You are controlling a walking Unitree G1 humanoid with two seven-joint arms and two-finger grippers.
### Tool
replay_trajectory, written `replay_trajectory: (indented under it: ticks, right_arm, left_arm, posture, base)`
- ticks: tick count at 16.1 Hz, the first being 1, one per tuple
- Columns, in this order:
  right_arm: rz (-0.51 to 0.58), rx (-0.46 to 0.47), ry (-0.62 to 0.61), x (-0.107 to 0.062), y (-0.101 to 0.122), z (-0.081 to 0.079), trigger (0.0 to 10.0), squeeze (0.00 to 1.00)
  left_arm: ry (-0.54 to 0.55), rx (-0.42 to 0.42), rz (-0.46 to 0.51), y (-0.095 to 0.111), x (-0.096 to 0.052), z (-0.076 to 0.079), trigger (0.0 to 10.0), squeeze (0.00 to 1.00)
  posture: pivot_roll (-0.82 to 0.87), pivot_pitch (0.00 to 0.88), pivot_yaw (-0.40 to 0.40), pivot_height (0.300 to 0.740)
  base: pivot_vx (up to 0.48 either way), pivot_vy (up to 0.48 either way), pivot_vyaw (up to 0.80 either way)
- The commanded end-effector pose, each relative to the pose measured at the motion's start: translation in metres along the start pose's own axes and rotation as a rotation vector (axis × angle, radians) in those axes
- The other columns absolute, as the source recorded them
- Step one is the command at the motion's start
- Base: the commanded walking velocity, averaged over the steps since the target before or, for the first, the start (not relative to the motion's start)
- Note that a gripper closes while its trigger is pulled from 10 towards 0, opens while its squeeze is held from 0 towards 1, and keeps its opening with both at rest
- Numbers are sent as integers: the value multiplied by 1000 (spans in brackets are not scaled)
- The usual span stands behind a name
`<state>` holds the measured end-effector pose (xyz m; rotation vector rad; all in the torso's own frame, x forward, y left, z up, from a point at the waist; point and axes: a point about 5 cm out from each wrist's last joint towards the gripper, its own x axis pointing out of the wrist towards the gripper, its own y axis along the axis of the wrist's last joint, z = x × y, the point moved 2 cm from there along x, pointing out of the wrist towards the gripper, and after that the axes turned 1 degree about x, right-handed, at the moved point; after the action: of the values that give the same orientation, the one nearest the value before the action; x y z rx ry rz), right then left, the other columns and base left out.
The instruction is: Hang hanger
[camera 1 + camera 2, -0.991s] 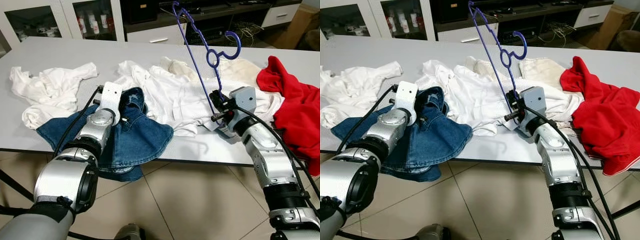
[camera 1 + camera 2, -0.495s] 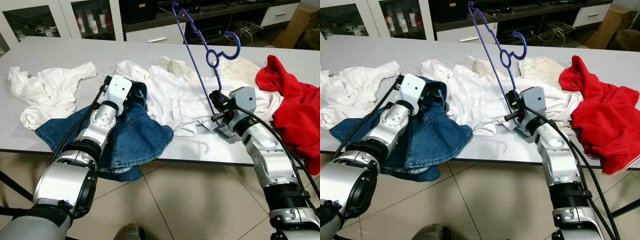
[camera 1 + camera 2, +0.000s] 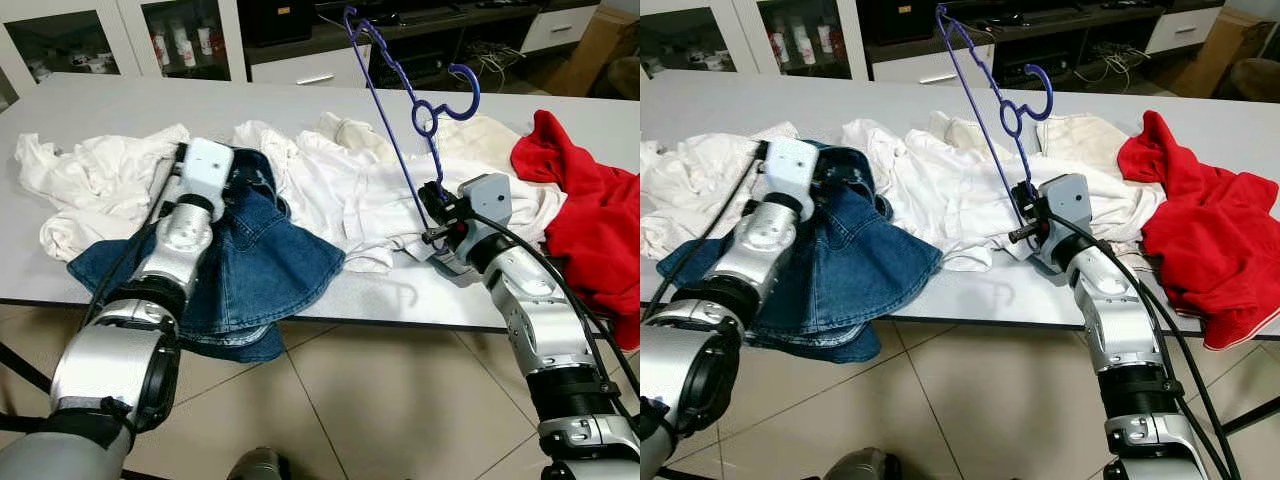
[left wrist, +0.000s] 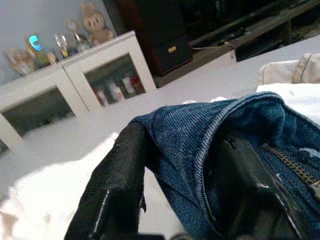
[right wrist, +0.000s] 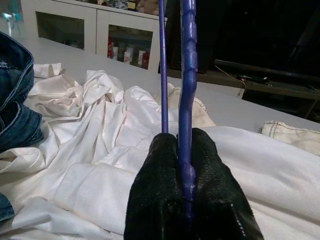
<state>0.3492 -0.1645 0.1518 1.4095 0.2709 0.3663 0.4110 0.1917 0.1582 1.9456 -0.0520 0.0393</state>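
Note:
A blue plastic hanger [image 5: 187, 75] stands upright over the table, hook [image 3: 477, 90] pointing right. My right gripper [image 3: 437, 205] is shut on its lower bar, above a heap of white clothes [image 3: 350, 190]. A blue denim garment [image 3: 260, 260] lies at the table's front left, part of it draping over the edge. My left gripper [image 4: 182, 145] is open around its waistband, one black finger [image 4: 120, 175] on each side of the folded denim. Its white wrist [image 3: 208, 165] sits by a crumpled white shirt [image 3: 90, 180].
A red garment [image 3: 590, 220] lies at the table's right end. The grey table [image 3: 120, 100] has bare room at the back left. White glass-door cabinets [image 3: 60, 40] and a dark shelf with cables stand behind it. Tiled floor lies below the front edge.
My left gripper has risen a little. The right arm and hanger have held still.

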Motion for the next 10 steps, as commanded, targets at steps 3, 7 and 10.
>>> replay_trajectory:
  ticks: [3, 7, 10]
  right_arm:
    - [10, -6, 7, 0, 4, 0, 10000, 0]
    - [9, -7, 13, 2, 4, 0, 10000, 0]
    - [11, -9, 16, 2, 6, 0, 10000, 0]
  left_arm:
    - [-257, -118, -132, -25, -10, 19, 10000, 0]
    - [-404, -63, -124, -22, -12, 11, 10000, 0]
    - [-572, -88, -61, -8, -14, 7, 10000, 0]
  posture:
    - [83, 0, 10, 740]
    - [91, 0, 0, 740]
    - [90, 0, -2, 740]
  base:
    - [0, 0, 0]
    - [0, 0, 0]
    - [0, 0, 0]
